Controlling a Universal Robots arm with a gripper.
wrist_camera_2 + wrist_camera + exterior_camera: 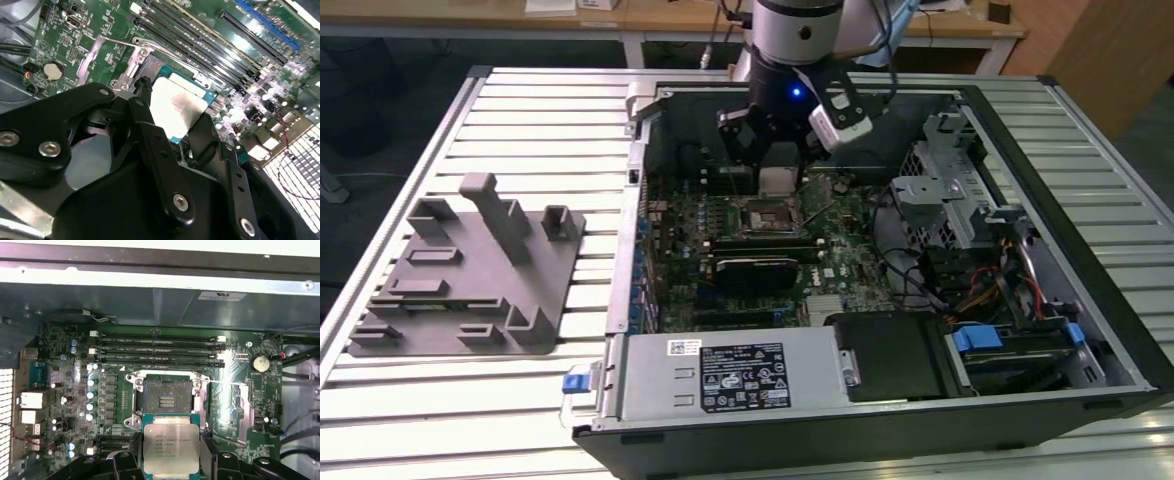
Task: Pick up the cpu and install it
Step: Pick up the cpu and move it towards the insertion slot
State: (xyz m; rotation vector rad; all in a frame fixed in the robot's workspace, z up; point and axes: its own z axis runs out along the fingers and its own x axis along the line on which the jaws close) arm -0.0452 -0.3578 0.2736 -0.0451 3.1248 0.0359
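Just beside the open socket (pixel 167 397) and raised off it, my claw (pixel 171 460) is clamped on the cpu (pixel 171 442), silver top showing. I judge this the carry-to-socket step, the chip not yet seated. Seating calls for squaring its edges over the socket and keeping it level.

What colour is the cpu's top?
The cpu has a pale silver top with a teal-green rim; shows best in the first wrist view.
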